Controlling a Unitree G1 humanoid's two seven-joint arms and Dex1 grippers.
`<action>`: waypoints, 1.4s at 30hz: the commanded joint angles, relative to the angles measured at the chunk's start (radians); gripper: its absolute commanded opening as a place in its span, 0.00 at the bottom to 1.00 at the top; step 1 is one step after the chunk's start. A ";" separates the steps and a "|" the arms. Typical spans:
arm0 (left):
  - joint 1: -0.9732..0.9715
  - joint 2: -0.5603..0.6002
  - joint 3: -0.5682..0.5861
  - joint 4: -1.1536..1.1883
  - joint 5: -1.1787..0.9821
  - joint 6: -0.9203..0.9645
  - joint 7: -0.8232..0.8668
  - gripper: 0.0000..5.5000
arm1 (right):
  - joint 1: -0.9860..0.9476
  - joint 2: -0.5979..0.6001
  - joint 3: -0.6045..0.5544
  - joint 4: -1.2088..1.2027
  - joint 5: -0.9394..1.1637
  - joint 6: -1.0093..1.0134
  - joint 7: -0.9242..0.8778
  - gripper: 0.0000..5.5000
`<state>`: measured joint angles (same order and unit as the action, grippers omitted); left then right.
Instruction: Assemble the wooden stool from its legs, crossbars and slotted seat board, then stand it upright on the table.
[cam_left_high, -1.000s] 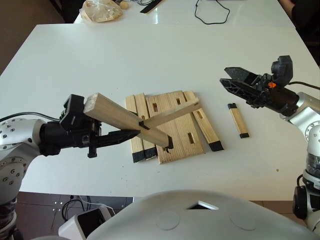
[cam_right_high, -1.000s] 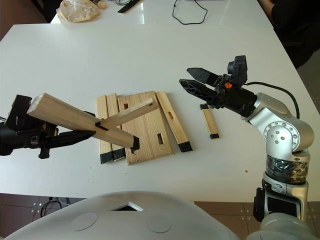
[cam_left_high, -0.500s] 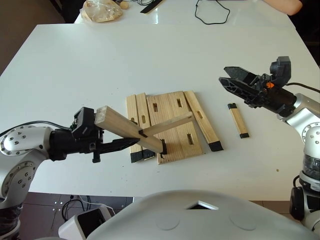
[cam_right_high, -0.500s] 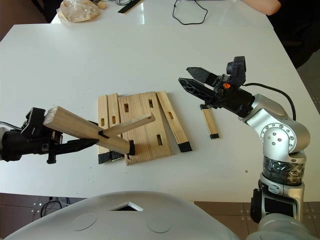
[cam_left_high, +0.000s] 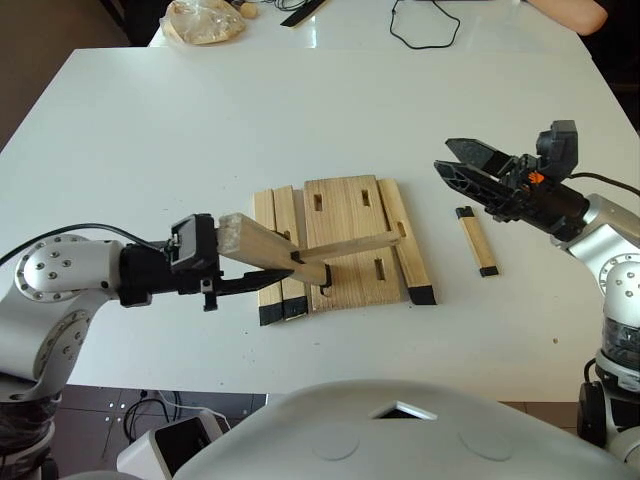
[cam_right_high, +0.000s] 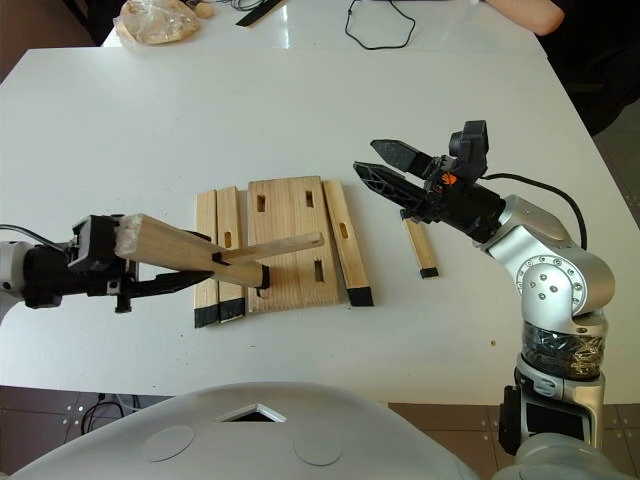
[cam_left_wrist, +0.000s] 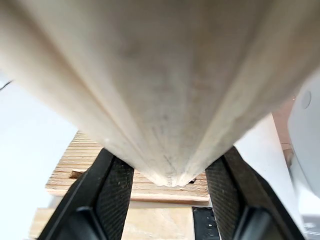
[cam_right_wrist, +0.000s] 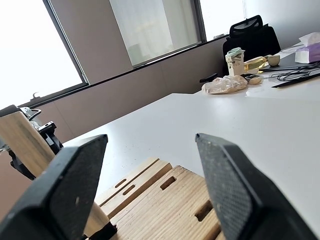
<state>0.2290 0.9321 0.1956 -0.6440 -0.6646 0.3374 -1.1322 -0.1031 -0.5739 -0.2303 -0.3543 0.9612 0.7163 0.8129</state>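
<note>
My left gripper (cam_left_high: 262, 277) is shut on a thick wooden leg (cam_left_high: 262, 247), held slanting low over the table's front left. A thin crossbar (cam_left_high: 355, 245) sticks out of the leg's lower end and reaches across the slotted seat board (cam_left_high: 343, 218), which lies flat at the centre. In the left wrist view the leg (cam_left_wrist: 160, 75) sits between both fingers (cam_left_wrist: 112, 190). Two legs (cam_left_high: 275, 215) lie flat left of the board and one leg (cam_left_high: 408, 250) lies to its right. A short crossbar (cam_left_high: 477, 241) lies further right. My right gripper (cam_left_high: 443, 155) hovers open above the table beside that bar.
A plastic bag (cam_left_high: 203, 20) and a black cable (cam_left_high: 425, 25) lie on the far table behind. The white table (cam_left_high: 150, 130) has wide free room at the left and the back. Its front edge runs close under my left arm.
My left arm has carried the leg and crossbar rightward and lower, more upright over the board. The seat board and the leg to its right have turned from skewed to square. The right gripper barely moved.
</note>
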 joint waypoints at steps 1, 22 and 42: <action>0.060 0.013 -0.129 0.000 0.157 -0.042 -0.005 0.37 | -0.013 -0.002 0.018 -0.002 -0.010 0.002 -0.001 0.59; -0.192 0.109 -0.255 0.126 0.090 0.073 -0.028 0.37 | 0.004 0.028 0.031 -0.005 -0.032 -0.023 -0.029 0.59; -0.320 0.038 -0.418 0.269 0.105 0.210 0.084 0.37 | 0.015 0.043 0.028 0.005 -0.041 -0.048 -0.038 0.59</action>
<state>-0.1783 0.9663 -0.1437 -0.4220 -0.6487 0.4325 -1.0877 -0.0847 -0.5187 -0.1982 -0.3532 0.9342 0.6731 0.7733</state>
